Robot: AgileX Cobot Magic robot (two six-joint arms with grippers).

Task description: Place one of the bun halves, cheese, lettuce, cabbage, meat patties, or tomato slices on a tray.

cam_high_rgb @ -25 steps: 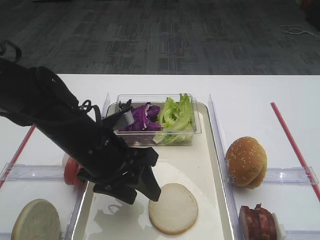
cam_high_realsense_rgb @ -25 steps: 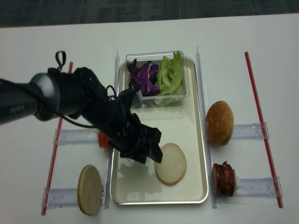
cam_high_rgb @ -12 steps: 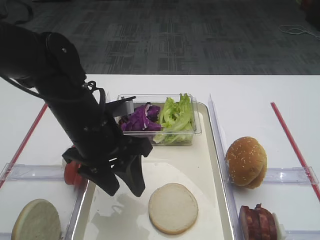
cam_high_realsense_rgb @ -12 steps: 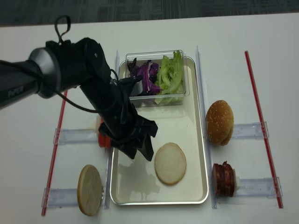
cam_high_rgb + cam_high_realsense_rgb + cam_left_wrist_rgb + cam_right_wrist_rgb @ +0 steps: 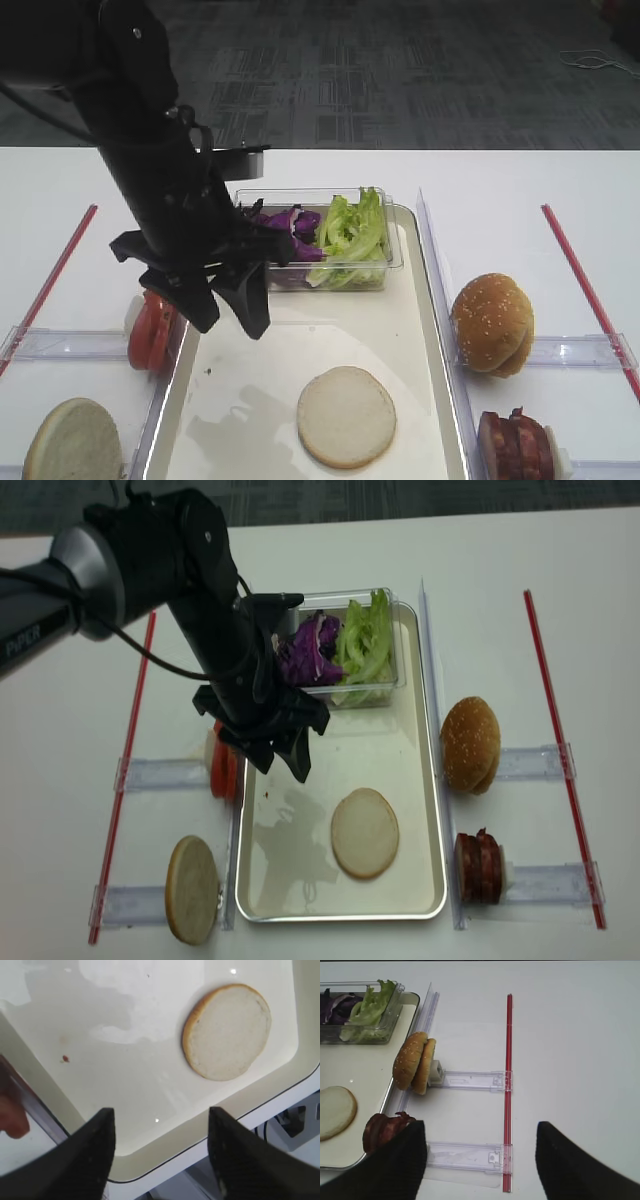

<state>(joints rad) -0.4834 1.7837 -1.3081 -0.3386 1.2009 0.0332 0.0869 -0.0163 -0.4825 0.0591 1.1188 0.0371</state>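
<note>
A white table carries a long cream-white tray with a raised silvery rim. One bun half lies flat on the tray's near part, pale face up, with nothing touching it. A second bun half sits left of the tray, outside the rim, on a clear plastic strip.

At the far end of the tray stands a clear plastic box holding purple cabbage on the left and green lettuce on the right.

The left pincer, black, hangs above the tray's left edge, pointing down. Its two fingers stand wide apart and hold nothing. In the left wrist view the bun half shows beyond the two dark fingers.

Red tomato slices stand on edge just left of the tray, beside that pincer. Right of the tray sit a sesame-seeded bun and, nearer, dark meat patties on edge.

The right pincer shows only in its own wrist view, fingers spread wide and empty, above the table right of the tray.
</note>
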